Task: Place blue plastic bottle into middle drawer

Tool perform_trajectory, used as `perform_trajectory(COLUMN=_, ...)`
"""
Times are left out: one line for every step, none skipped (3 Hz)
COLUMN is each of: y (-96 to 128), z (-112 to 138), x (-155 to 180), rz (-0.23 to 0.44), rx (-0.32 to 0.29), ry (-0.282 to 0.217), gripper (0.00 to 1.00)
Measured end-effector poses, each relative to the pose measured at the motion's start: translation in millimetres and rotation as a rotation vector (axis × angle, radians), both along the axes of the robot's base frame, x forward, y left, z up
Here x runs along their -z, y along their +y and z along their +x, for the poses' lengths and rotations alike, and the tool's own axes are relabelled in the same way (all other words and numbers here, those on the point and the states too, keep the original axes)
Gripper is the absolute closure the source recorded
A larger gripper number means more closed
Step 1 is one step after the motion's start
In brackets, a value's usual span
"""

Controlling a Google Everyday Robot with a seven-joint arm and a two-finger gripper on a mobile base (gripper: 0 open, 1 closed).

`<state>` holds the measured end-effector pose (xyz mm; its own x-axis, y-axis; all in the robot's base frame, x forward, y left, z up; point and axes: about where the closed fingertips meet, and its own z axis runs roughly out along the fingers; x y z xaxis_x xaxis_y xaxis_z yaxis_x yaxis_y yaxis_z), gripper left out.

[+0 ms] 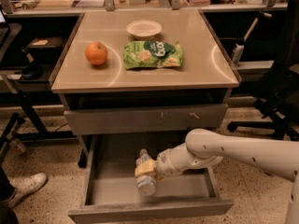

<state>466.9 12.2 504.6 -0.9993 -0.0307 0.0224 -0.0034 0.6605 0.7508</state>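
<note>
Our end effector [148,168] sits low inside the open middle drawer [112,213], clamped around the bottle [146,183]. We hold the bottle tilted over the grey floor, cap toward the back, and we cannot tell whether it touches. Releasing from any height could let the round, ribbed bottle bounce or roll against a side wall. Lifting out carelessly could knock our arm [243,150] against the shut drawer front [140,119] above. The orange [96,53] and bag [153,55] on the table [205,73] are well apart.
</note>
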Motion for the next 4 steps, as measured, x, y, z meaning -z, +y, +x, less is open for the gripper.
perform_trajectory(y=-4.6, z=14.5, x=17.3, rz=-0.014, rx=0.038, ry=-0.017, gripper=1.0)
perform_trajectory(y=-11.9, z=28.7, x=37.6, rz=-0.025, rx=0.068, ry=-0.021, gripper=1.0)
perform_trajectory(y=-19.5, z=33.6, x=60.1, rz=-0.017, rx=0.103, ry=-0.005, gripper=1.0)
perform_trajectory(y=-25.5, z=33.7, x=79.7, rz=-0.003, rx=0.136, ry=0.014, gripper=1.0)
